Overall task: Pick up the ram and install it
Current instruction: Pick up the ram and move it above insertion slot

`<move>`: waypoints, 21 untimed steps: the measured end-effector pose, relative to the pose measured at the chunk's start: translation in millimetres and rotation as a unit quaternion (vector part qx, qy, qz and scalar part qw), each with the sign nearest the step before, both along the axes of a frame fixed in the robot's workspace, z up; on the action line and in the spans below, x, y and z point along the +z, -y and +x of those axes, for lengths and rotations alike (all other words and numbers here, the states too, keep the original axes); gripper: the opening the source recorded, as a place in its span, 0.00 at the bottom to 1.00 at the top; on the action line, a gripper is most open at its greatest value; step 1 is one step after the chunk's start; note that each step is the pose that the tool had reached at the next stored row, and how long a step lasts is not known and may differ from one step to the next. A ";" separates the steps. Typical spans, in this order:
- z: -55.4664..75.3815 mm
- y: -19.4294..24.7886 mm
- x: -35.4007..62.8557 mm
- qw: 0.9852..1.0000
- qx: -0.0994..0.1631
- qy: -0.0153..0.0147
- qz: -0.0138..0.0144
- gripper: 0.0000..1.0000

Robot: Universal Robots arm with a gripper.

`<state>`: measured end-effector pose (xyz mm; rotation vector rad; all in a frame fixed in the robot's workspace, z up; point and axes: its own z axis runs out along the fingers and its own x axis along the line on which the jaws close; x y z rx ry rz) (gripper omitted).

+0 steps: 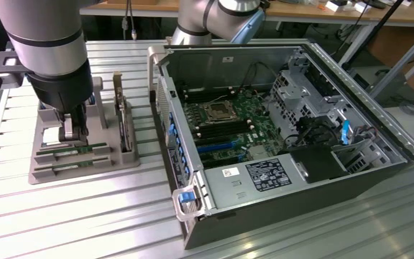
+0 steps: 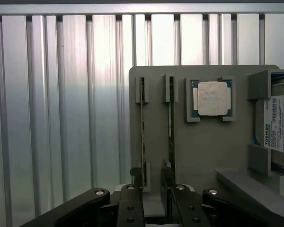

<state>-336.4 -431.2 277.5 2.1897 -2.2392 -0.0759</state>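
Ram: sitting on edge in its slot on the grey holder, not yet lifted, installing wholly outstanding; gripper hovering at its end, partly open, grasping nothing; computer case lying open nearby.

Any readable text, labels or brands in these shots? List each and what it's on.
"TOSHIBA": on the white label of the hard drive, printed sideways.
The rest of that label: too small to read.
On the processor chip: no legible marking.
The black sticker and white sticker inside the computer case: too blurred to read.
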 end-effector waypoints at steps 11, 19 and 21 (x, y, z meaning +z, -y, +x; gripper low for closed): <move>-4.3 0.0 -5.8 1.000 0.001 0.000 0.000 0.30; -6.0 0.2 -9.4 1.000 0.004 0.000 0.000 0.30; -6.0 0.2 -10.1 1.000 0.004 0.000 0.000 0.30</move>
